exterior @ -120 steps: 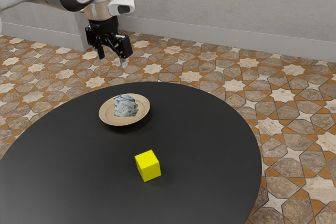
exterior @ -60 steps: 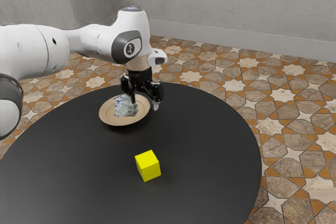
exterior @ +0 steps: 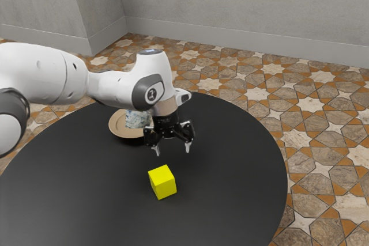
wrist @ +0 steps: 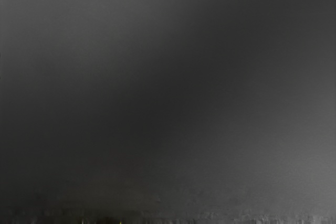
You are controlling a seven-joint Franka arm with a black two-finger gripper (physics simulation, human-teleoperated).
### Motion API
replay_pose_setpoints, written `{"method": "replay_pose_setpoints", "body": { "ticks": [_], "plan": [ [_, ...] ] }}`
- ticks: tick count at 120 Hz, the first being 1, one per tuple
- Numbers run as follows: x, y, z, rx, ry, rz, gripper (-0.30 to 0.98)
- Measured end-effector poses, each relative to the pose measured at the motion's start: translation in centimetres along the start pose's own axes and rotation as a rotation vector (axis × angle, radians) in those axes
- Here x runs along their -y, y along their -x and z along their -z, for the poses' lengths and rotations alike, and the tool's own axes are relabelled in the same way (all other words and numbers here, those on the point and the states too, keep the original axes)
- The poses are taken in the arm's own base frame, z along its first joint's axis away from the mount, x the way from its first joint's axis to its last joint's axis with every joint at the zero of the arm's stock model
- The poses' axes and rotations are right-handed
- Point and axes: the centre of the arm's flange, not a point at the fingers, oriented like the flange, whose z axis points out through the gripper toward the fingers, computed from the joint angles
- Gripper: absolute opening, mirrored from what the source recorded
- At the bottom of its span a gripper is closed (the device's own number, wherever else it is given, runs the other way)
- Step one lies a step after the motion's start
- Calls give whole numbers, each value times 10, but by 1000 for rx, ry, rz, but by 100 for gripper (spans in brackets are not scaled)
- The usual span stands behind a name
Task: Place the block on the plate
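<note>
Tabletop (exterior: 230, 188), smooth and matt, with a faint soft sheen; block (exterior: 162, 183), smooth-faced and plastic-like, without gloss; plate (exterior: 118, 128), smooth, low in sheen, its material uncertain; lump on the plate (exterior: 136, 120), rough and crinkled; arm (exterior: 43, 73), smooth, moderately glossy, plastic-like shell; gripper (exterior: 172, 150), dark body with small glossy highlights; wall (exterior: 248, 4), matt and concrete-like, faintly mottled; floor (exterior: 308, 105), stone-like tiles, veined and largely matt.

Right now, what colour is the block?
Yellow on every visible face; the block shows best in the exterior view.
</note>
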Motion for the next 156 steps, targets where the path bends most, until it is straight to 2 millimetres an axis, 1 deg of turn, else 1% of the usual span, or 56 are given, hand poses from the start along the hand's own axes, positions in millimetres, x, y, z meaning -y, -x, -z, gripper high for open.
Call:
{"method": "replay_pose_setpoints", "body": {
  "ticks": [9, 18, 31, 39, 45, 51, 55, 70, 81, 90, 97, 104, 113, 120, 129, 136, 143, 149, 156],
  "plan": [
    [11, 15, -10, 16, 5, 75, 69],
    [20, 27, -7, 14, 18, 141, 69],
    [30, 35, -5, 9, 17, 210, 69],
    [36, 33, -4, 0, 0, 198, 69],
    [39, 32, 4, -10, -3, 163, 69],
    [41, 33, 17, -20, -5, 107, 69],
    [38, 37, 23, -23, -7, 56, 69],
    [27, 53, 35, -23, -17, -174, 69],
    [22, 63, 36, -13, -19, -362, 69],
    [17, 72, 42, -13, -13, -525, 69],
    [9, 88, 43, 13, -17, -662, 69],
    [3, 104, 39, 62, -32, -785, 69],
    [4, 114, 36, 106, -45, -921, 69],
    [17, 110, 30, 133, -49, -992, 68],
    [35, 92, 25, 131, -64, -1063, 69],
    [41, 78, 16, 109, -77, -1122, 69],
    [36, 68, 9, 82, -105, -1194, 69],
    [28, 66, 8, 57, -126, -1255, 69],
    [24, 64, 8, 33, -140, -1297, 69]
  ]
}}
